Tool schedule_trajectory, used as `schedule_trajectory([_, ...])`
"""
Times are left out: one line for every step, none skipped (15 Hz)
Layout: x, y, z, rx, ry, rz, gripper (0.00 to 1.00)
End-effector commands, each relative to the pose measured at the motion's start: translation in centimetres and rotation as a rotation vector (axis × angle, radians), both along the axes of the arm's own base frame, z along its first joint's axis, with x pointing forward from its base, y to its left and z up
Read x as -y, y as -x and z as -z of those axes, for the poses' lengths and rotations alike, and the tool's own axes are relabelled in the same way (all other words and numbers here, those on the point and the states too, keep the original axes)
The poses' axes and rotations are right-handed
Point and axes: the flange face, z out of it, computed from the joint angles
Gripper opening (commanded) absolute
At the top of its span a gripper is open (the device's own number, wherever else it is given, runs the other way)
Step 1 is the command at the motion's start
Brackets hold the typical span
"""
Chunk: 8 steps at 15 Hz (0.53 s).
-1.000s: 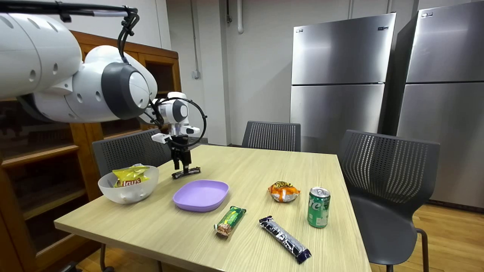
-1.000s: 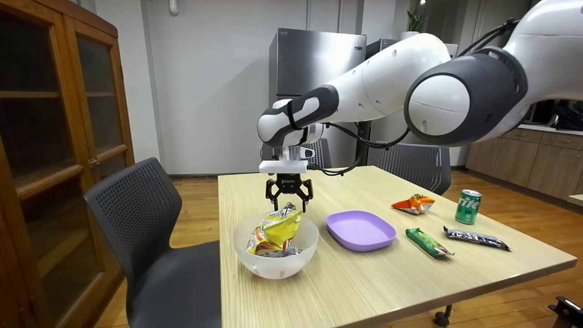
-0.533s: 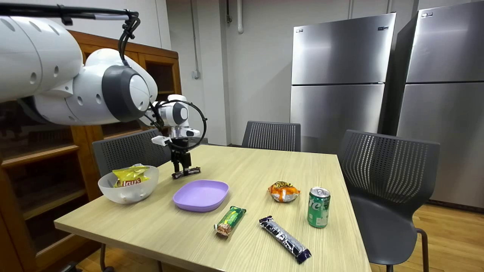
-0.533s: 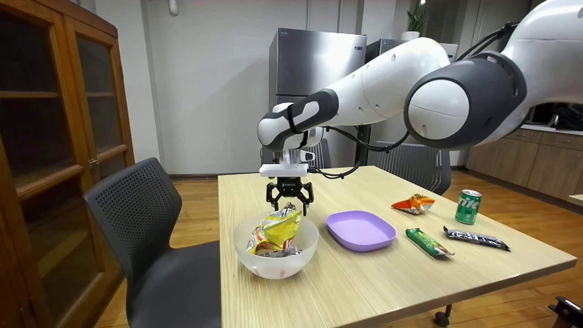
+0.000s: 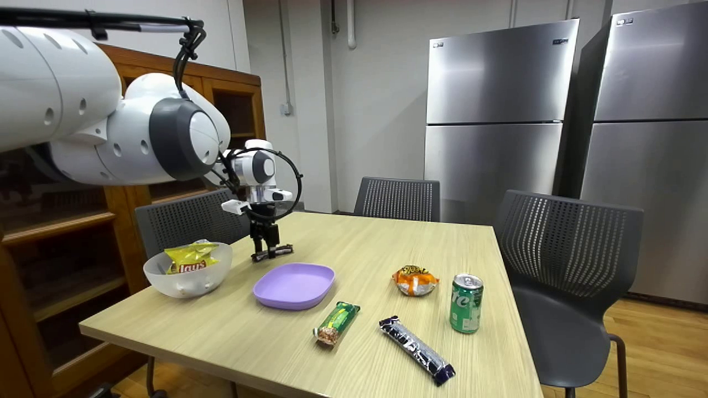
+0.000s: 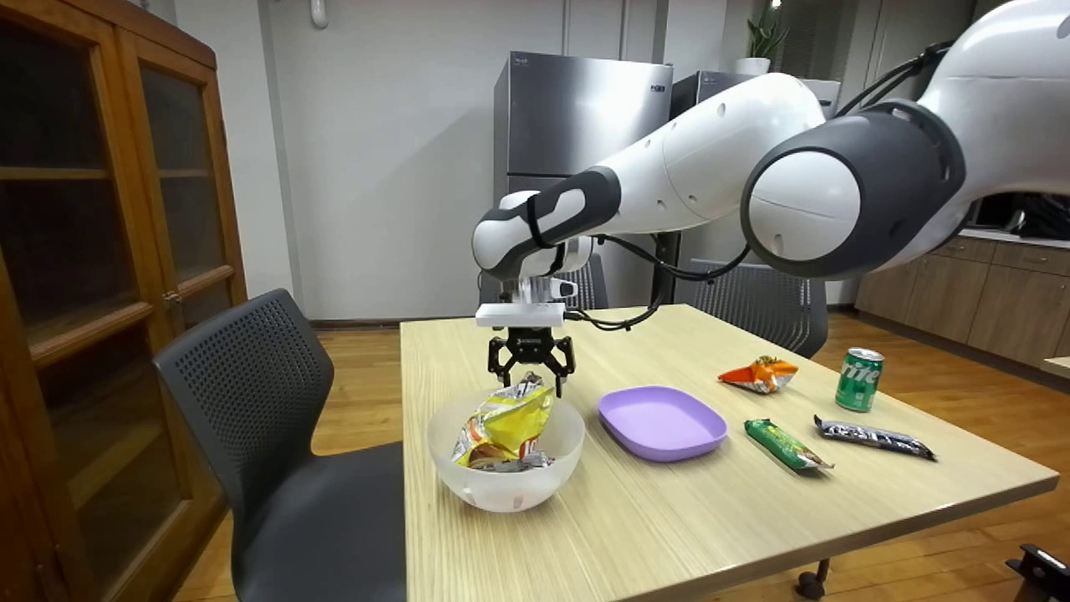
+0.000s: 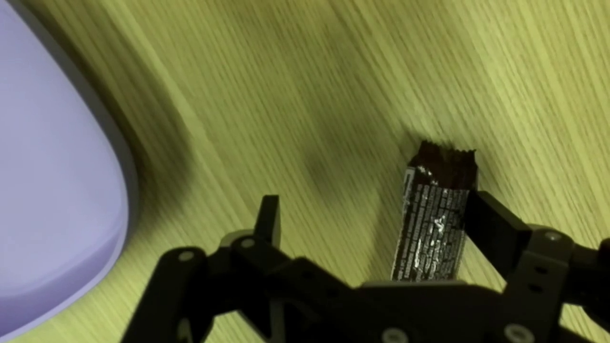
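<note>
While the tool (image 7: 372,214) stands wide and holds nothing, a flat, shiny-wrapped, dark brown snack bar (image 7: 431,228) lies on the pale wood bench (image 7: 295,95) between its fingers (image 7: 498,233), well off-centre: near the finger farther from the shallow lavender plate (image 7: 57,143), touching or not, I cannot tell. The bar's long axis runs roughly across the line joining the fingertips. The wrist view loses its lower end behind the tool's body; in an exterior view, the rounded frosted bowl (image 6: 506,493) and crumpled yellow chip bag (image 6: 510,431) hide it.
</note>
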Motion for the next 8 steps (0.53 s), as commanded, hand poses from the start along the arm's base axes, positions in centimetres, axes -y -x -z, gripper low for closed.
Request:
schedule_trajectory([-0.5,-0.4,-0.3,0.035,-0.011,0.004,1.00])
schedule_trajectory([-0.5,-0.5,-0.4,0.046,-0.016,0.004,1.00])
schedule_trajectory([-0.5,-0.7,-0.7,0.059,-0.022,0.000,1.00])
schedule_trajectory([-0.6,-0.9,-1.0,0.073,-0.025,-0.003,1.00])
schedule_trajectory([-0.6,-1.1,-1.4,0.089,-0.029,-0.005,1.00])
schedule_trajectory([-0.6,-1.3,-1.5,0.101,-0.030,-0.006,1.00])
schedule_trajectory([-0.6,-1.4,-1.5,0.111,-0.030,-0.005,1.00])
schedule_trajectory([-0.6,-1.5,-1.5,0.119,-0.033,-0.005,1.00])
